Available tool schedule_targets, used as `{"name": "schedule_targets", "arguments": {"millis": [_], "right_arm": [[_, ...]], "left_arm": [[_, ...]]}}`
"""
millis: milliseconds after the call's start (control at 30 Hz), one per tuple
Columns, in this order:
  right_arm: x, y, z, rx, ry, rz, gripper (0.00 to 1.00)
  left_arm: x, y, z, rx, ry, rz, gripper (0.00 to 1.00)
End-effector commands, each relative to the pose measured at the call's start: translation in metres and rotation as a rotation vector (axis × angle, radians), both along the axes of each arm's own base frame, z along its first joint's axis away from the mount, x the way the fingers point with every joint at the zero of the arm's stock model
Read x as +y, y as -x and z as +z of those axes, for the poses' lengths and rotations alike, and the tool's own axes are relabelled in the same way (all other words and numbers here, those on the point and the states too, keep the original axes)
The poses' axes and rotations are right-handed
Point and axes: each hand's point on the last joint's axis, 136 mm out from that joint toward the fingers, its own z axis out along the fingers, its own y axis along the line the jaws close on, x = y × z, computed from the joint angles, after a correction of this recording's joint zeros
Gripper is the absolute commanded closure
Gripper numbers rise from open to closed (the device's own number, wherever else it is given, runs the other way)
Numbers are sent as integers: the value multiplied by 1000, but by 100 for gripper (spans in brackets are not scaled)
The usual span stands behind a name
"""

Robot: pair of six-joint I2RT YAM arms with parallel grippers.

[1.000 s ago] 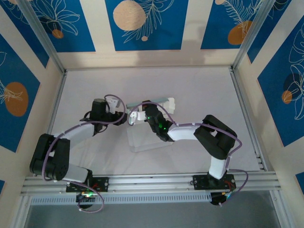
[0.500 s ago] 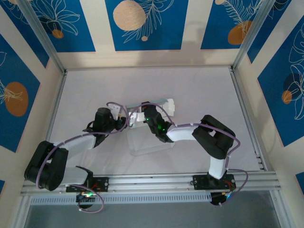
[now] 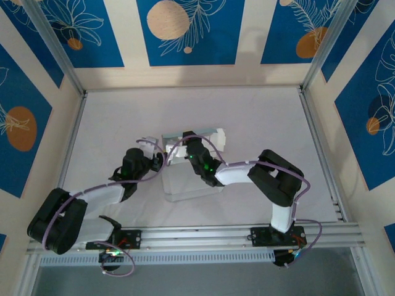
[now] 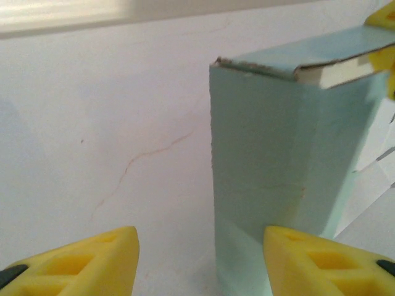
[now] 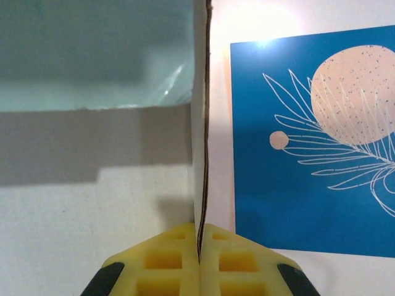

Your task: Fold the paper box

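Observation:
The paper box [image 3: 192, 180], pale grey-green card, lies mid-table with one panel [image 3: 212, 135] standing up at its far side. My right gripper [image 3: 185, 150] is shut on a thin upright card edge [image 5: 200, 154], its yellow fingers [image 5: 166, 259] pressed together on it. My left gripper [image 3: 158, 159] is just left of the box. Its yellow fingertips [image 4: 80, 265] stand open, and an upright green wall of the box [image 4: 271, 160] rises close ahead, partly between them [image 4: 200, 265]. The wall's top flap [image 4: 321, 58] bends over to the right.
White tabletop [image 3: 259, 117] lies all around, bounded by aluminium rails [image 3: 321, 142] and blue-and-cream patterned walls [image 3: 185, 31]. Both arm bases sit on the front rail [image 3: 197, 234]. A fine crack line marks the tabletop [image 4: 142, 160] left of the box wall.
My left arm has swung nearer and to the right, bringing its gripper up beside the box, jaws slightly wider. The right gripper has kept its hold, shifting slightly.

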Motion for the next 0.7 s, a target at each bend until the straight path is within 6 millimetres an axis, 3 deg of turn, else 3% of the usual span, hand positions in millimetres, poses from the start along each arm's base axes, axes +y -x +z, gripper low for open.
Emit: {"name": "schedule_targets", "arguments": {"millis": [0,167,433,667], "right_arm": [[2,-10,31,-58,-90,7,100],[-1,-19,45,-158,-82,-1,100],[9,-4,13,-180,-30,33,100],[5,-13,-15,-115,14,28,100]], "left_arm": [[-15,-4,21,-117,12,-52,43],[-9,-15,19,-128,8,1,41],[-7,-31,3,-102,-5,33,41],[3,-23,27,-202,71,66,40]]}}
